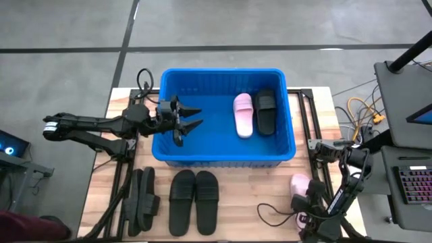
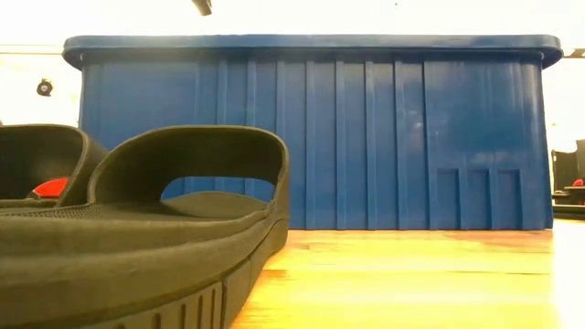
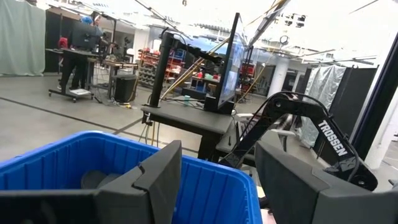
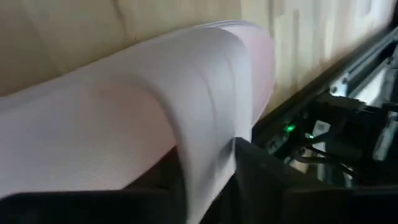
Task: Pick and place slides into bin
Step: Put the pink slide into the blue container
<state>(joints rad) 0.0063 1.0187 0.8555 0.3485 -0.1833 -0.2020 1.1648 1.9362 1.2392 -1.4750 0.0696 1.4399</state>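
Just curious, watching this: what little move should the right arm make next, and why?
Probably finish closing and lift. The right tool sits on the pink slide at the table's edge, its fingers around the strap, while that slide's mate already lies in the blue bin.

1. The bin (image 1: 223, 152) is bright blue, its walls marked with vertical ribs.
2. Inside it lie one pale pink slide (image 1: 243, 114) and one black slide (image 1: 265, 111).
3. The slides on the table (image 1: 194, 200) are black; another pink slide (image 1: 300, 185) lies at the right.
4. The table (image 1: 250, 196) is light wood with visible grain.
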